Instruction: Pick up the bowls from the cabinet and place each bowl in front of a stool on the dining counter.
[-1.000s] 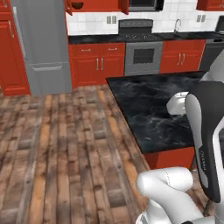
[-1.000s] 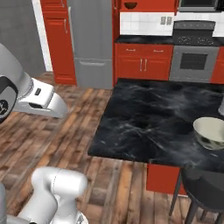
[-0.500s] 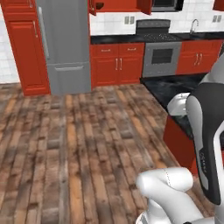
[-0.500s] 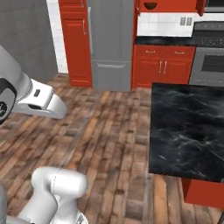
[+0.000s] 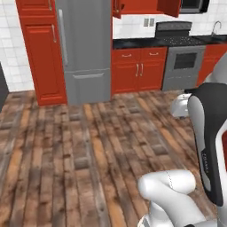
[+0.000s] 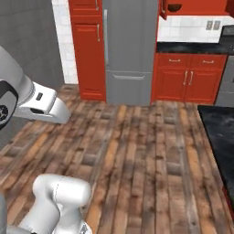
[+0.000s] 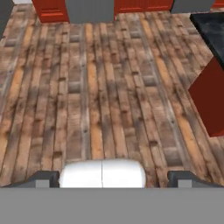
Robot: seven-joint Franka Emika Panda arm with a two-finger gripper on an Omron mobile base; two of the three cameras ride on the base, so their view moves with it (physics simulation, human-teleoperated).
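Plank floor [image 7: 100, 87] spreads toward a grey fridge [image 5: 86, 48] and red cabinets [image 6: 187, 82]. The gripper [image 7: 113, 178] hangs low over it, jaws wide apart and empty.

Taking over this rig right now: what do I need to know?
Gripper: jaws open, nothing between them, pointing down at the wood floor.
Dark reddish-brown bowl: in the red wall cabinet, up at the far wall beside the fridge.
Dining counter: its far left corner is at the right in the right base view; the part in view is bare.
Done: nothing can be confirmed from this moment.
Left: reach the cabinet, take that bowl, set it on the dining counter before a stool. Check the second bowl's place yourself.
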